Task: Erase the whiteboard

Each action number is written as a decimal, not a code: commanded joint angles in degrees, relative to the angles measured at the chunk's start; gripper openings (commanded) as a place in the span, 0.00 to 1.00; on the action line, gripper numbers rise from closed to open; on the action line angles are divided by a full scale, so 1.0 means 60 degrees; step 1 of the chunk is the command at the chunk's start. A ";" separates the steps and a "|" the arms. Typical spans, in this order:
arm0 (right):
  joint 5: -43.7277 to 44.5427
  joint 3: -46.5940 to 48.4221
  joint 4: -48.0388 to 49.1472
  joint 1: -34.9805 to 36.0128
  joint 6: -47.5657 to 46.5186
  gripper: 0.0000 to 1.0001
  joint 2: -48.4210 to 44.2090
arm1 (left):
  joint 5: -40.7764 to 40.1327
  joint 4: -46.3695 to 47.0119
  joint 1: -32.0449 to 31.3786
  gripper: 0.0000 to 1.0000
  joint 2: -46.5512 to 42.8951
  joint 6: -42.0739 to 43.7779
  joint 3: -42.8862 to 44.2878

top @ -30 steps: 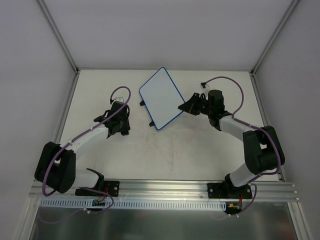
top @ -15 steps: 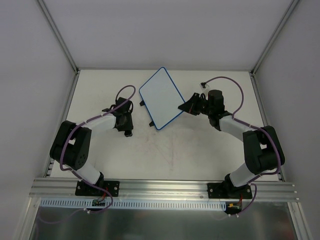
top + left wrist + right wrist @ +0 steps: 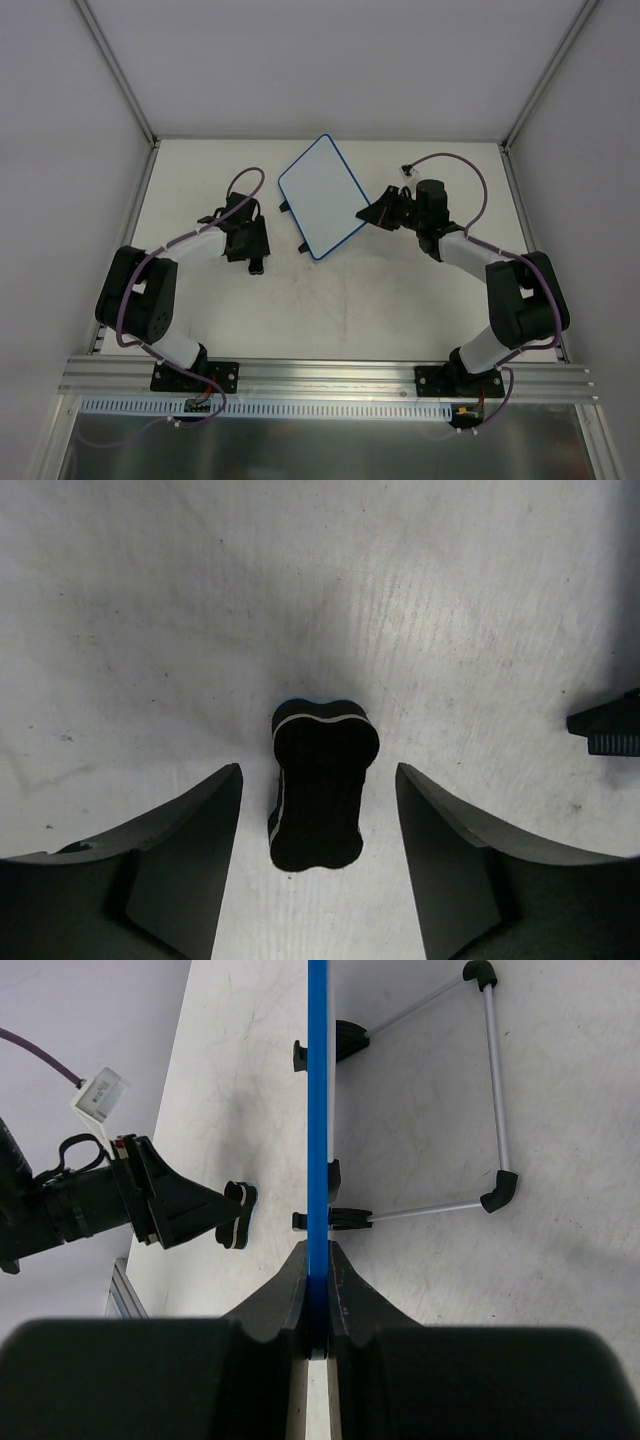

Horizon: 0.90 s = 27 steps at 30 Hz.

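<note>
Board pinched by its rim, eraser sitting between open fingers

The small white rectangular whiteboard with the thin blue rim sits just beyond and right of the little black dog-bone-shaped eraser, near it but apart. Its face is tipped up toward the eraser, and its long axis runs diagonally, near end closest to the eraser. Right end effector is clamped on the rim at the right-hand corner of the near end. It looks like a light, stiff, slick panel, so the edge is the place to hold, though it might pivot under wiping. Left end effector is spread wide, straddling the eraser on the bench without touching it.
</note>
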 commanded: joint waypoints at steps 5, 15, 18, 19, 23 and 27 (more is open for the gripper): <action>-0.0311 0.0117 -0.0576 0.0300 -0.0575 0.00 -0.0090 | 0.0053 0.0285 0.0431 0.73 -0.2063 0.0249 -0.0499; -0.0399 0.0088 -0.0590 0.0300 -0.0575 0.01 -0.0134 | -0.1426 0.0563 0.0651 0.88 -0.4849 0.0235 -0.1640; -0.0413 0.0088 -0.0576 0.0300 -0.0589 0.05 -0.0163 | -0.1763 0.0709 0.0666 0.99 -0.5611 0.0220 -0.1977; -0.0399 0.0088 -0.0576 0.0315 -0.0589 0.05 -0.0149 | -0.1822 0.0768 0.0651 0.99 -0.5801 0.0220 -0.2066; -0.0399 0.0073 -0.0591 0.0315 -0.0589 0.10 -0.0134 | -0.2232 0.1017 0.0666 0.99 -0.6898 0.0031 -0.2666; -0.0428 0.0087 -0.0591 0.0300 -0.0590 0.15 -0.0134 | -0.2745 0.1456 0.0666 0.99 -0.8013 -0.0190 -0.3835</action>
